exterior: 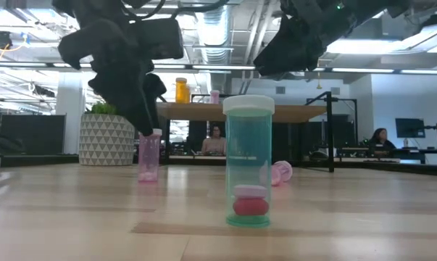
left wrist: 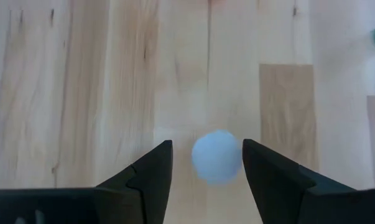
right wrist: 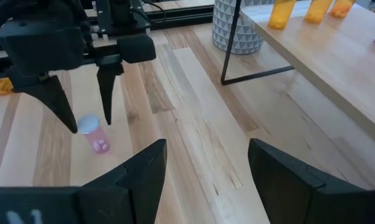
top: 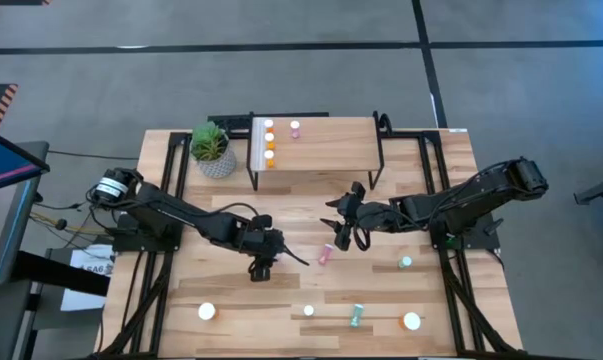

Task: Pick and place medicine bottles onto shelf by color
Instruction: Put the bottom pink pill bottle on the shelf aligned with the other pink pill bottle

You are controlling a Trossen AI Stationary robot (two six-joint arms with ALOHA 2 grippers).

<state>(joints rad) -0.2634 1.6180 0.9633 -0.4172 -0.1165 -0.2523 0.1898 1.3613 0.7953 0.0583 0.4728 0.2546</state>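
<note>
Left gripper [left wrist: 206, 165] fingers spread around upright pink bottle [left wrist: 217, 155] mid-bench, not gripping. Right gripper [top: 347, 222] fingers wide, empty, near shelf [top: 321, 145]. Best centred, then closed below cap.

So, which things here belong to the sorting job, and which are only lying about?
Belong to the job:
- shelf, already carrying three orange bottles and one pink bottle
- upright pink bottle between the open fingers of the left pincer
- toppled pink bottle
- teal bottle
- right pincer, open and empty

Only lying about:
- potted plant
</note>
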